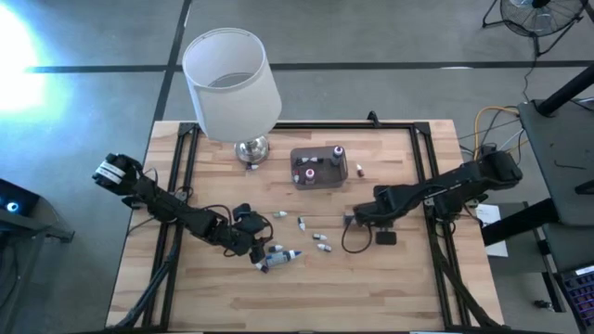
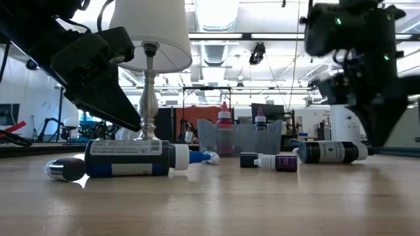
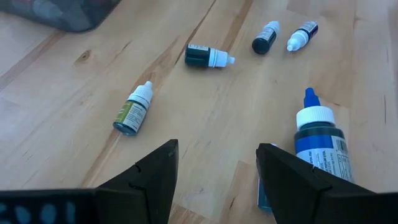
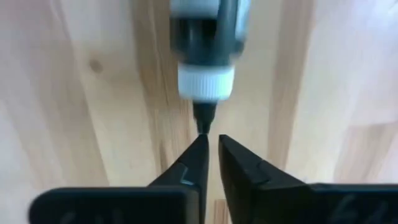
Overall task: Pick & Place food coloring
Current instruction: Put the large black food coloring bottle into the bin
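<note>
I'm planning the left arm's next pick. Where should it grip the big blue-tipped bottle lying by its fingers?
Probably across the body of the blue-tipped bottle, from above: it lies flat on the table, and the cap tapers to a point. The left gripper is open beside it.

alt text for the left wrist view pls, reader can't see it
The left gripper, jaws open and empty, hangs over a wooden table beside a blue-tipped dropper bottle lying on its side. Four smaller dropper bottles lie scattered farther off on the wood.
</note>
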